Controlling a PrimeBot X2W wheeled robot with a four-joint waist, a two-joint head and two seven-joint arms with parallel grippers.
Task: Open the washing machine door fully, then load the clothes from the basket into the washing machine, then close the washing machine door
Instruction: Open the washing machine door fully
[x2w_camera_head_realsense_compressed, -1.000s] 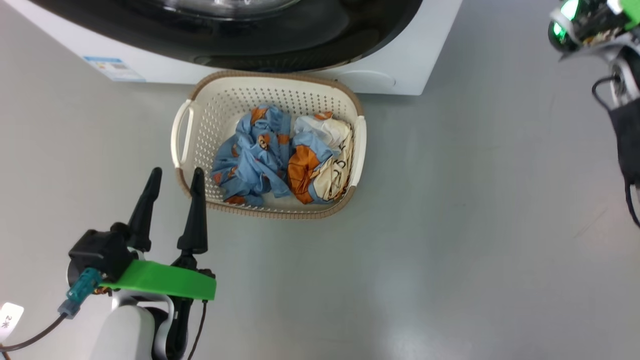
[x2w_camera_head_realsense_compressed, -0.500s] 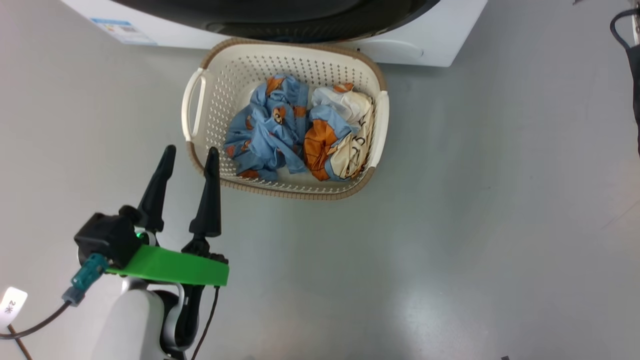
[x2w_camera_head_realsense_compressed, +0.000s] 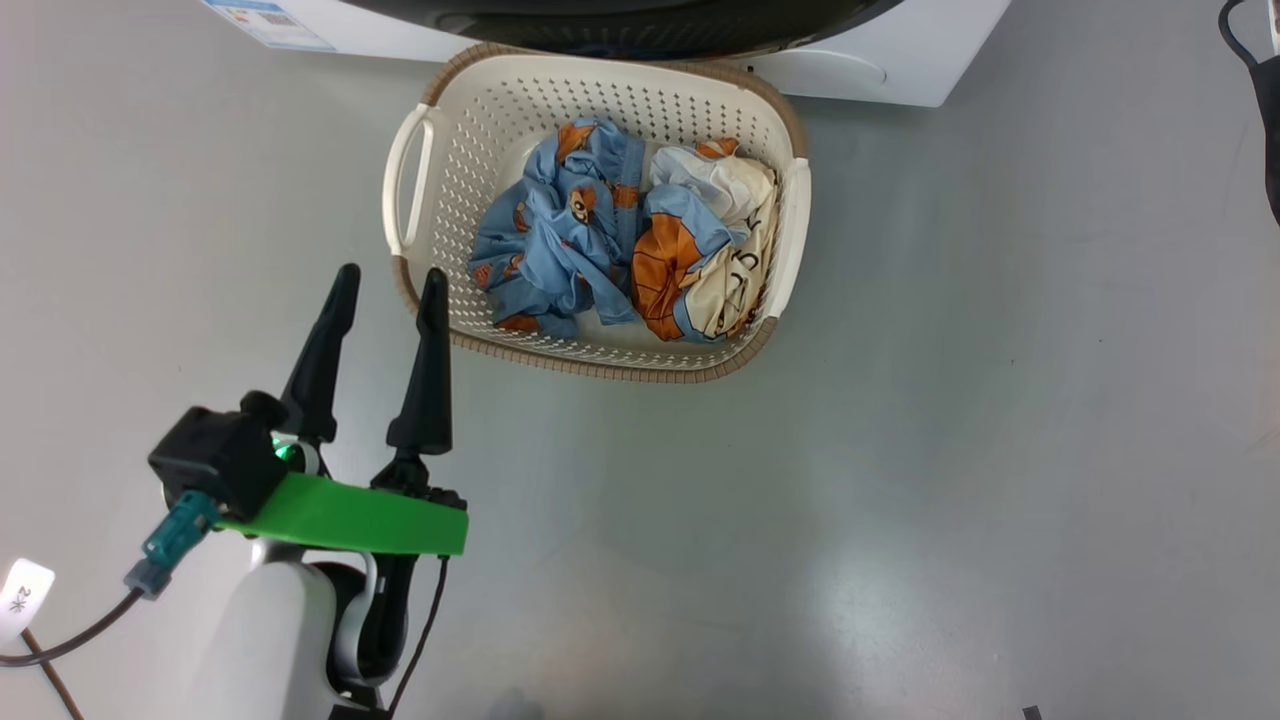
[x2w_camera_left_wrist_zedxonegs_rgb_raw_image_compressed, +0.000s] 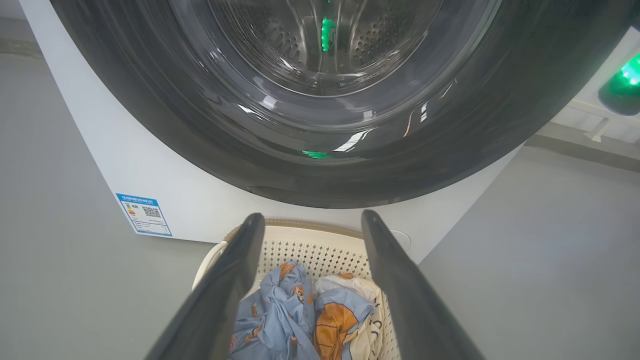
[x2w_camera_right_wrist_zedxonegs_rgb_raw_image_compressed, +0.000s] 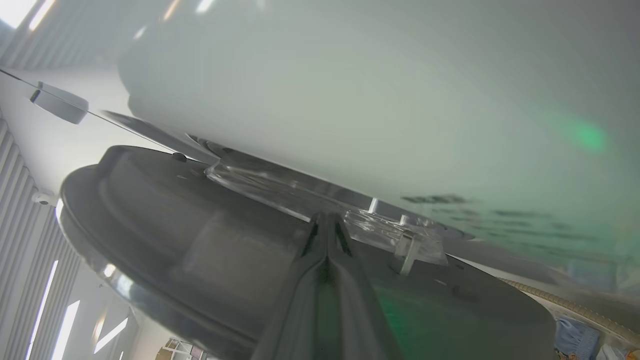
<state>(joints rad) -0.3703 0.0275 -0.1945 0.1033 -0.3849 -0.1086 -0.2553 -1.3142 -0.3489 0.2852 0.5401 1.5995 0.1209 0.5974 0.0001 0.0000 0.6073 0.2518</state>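
Observation:
The basket (x2w_camera_head_realsense_compressed: 600, 365) stands on the grey floor against the washing machine (x2w_camera_head_realsense_compressed: 880, 60). In it lie the clothes: a light blue garment (x2w_camera_head_realsense_compressed: 555, 235) and a cream, blue and orange one (x2w_camera_head_realsense_compressed: 720, 260). My left gripper (x2w_camera_head_realsense_compressed: 391, 275) hangs open and empty beside the basket's near left corner. In the left wrist view it (x2w_camera_left_wrist_zedxonegs_rgb_raw_image_compressed: 312, 216) points at the washing machine door (x2w_camera_left_wrist_zedxonegs_rgb_raw_image_compressed: 320, 165), whose black rim stands a little off the white front, above the basket (x2w_camera_left_wrist_zedxonegs_rgb_raw_image_compressed: 310, 250). My right gripper (x2w_camera_right_wrist_zedxonegs_rgb_raw_image_compressed: 327, 222) is shut, its tips at a clear plastic piece (x2w_camera_right_wrist_zedxonegs_rgb_raw_image_compressed: 300, 192) on the door's edge (x2w_camera_right_wrist_zedxonegs_rgb_raw_image_compressed: 200, 240).
A blue label (x2w_camera_left_wrist_zedxonegs_rgb_raw_image_compressed: 144, 214) sits low on the machine's front left. A black cable (x2w_camera_head_realsense_compressed: 1262, 110) hangs at the head view's right edge. A green-lit part (x2w_camera_left_wrist_zedxonegs_rgb_raw_image_compressed: 622, 82) shows at the right of the left wrist view. Open floor lies right of the basket.
The head camera has moved: basket and machine now sit higher and further right in the picture, and the green-lit wrist has left its top right. Left gripper stays open.

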